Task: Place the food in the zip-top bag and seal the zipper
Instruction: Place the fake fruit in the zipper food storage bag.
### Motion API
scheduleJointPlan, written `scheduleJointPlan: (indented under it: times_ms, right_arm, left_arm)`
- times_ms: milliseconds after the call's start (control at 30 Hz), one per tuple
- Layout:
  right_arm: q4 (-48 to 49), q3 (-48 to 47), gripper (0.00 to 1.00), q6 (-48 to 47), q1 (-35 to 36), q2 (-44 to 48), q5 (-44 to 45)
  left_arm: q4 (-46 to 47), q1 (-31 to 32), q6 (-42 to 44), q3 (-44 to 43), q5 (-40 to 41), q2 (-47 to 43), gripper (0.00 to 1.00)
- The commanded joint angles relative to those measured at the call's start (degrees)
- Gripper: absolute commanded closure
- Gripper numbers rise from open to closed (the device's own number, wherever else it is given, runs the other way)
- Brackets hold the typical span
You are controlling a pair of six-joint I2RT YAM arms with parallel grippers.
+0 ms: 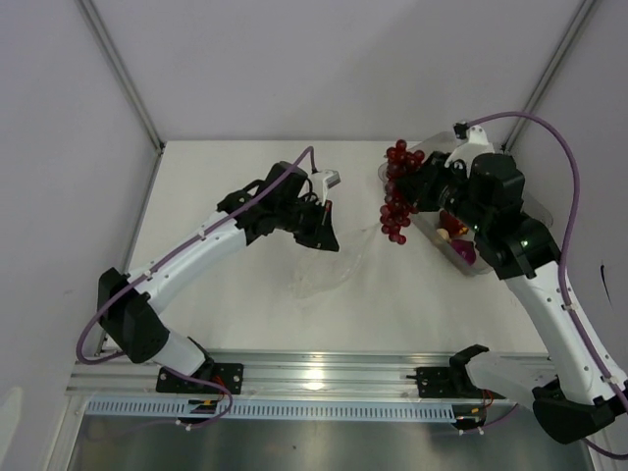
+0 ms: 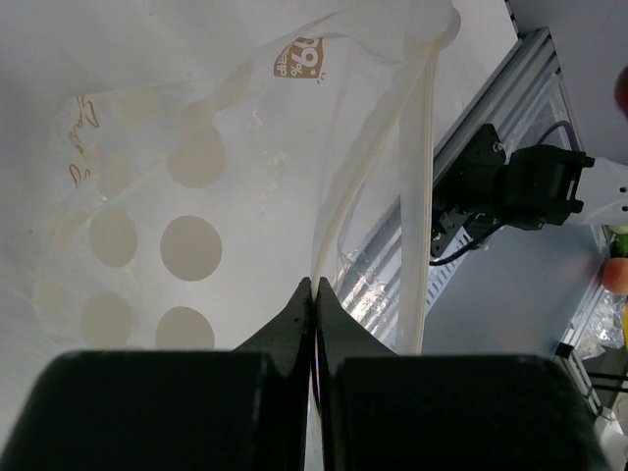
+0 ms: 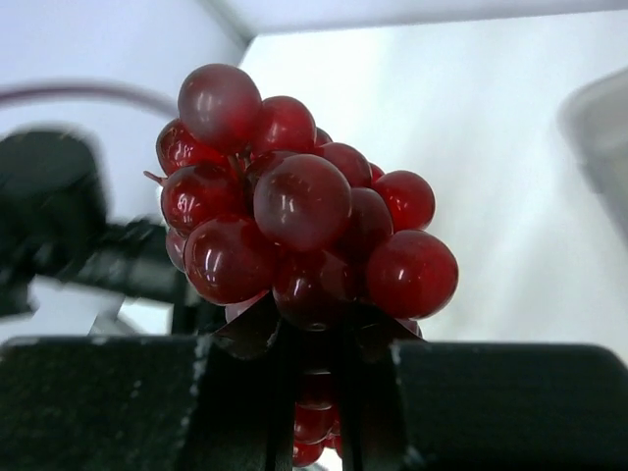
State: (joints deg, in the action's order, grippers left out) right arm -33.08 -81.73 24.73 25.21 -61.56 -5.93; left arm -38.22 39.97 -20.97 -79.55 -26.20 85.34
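A bunch of dark red grapes hangs above the table at the back right, and my right gripper is shut on it. The right wrist view shows the grapes bulging out above the gripper, whose jaws clamp the bunch. In the middle, the clear zip-top bag hangs above the white table, with one edge lifted by my left gripper. The left wrist view shows this gripper shut on the bag at its mouth. The pale zipper runs away from the jaws.
A rigid clear bin stands at the right under the right arm. It holds a purple-red ball and a small orange piece. An orange ball shows at the left wrist view's right edge. The metal rail runs along the near edge.
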Motion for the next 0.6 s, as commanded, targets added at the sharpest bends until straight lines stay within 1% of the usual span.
scheduleJointPlan:
  times_ms: [0, 100, 200, 367, 567]
  right_arm:
    - [8.1, 3.0, 1.0, -2.2, 6.7, 0.9, -2.2]
    - [10.8, 4.6, 1.0, -3.0, 9.8, 0.9, -2.5]
    - [15.1, 7.5, 1.0, -3.5, 11.3, 1.2, -2.4]
    - [22.7, 12.8, 1.0, -4.3, 12.1, 0.9, -2.7]
    - [26.8, 15.4, 1.0, -3.2, 12.1, 0.8, -2.2]
  left_arm:
    - [-0.2, -0.4, -1.1, -3.3, -3.9, 1.4, 0.99]
    - [-0.3, -0.4, -1.4, -4.8, -5.6, 1.8, 0.99]
    - [0.1, -0.8, -2.1, -5.4, -8.3, 2.2, 0.99]
    - [0.7, -1.0, -3.4, -5.6, -10.9, 2.2, 0.99]
    - [0.6, -1.2, -3.7, -6.0, -11.0, 2.5, 0.99]
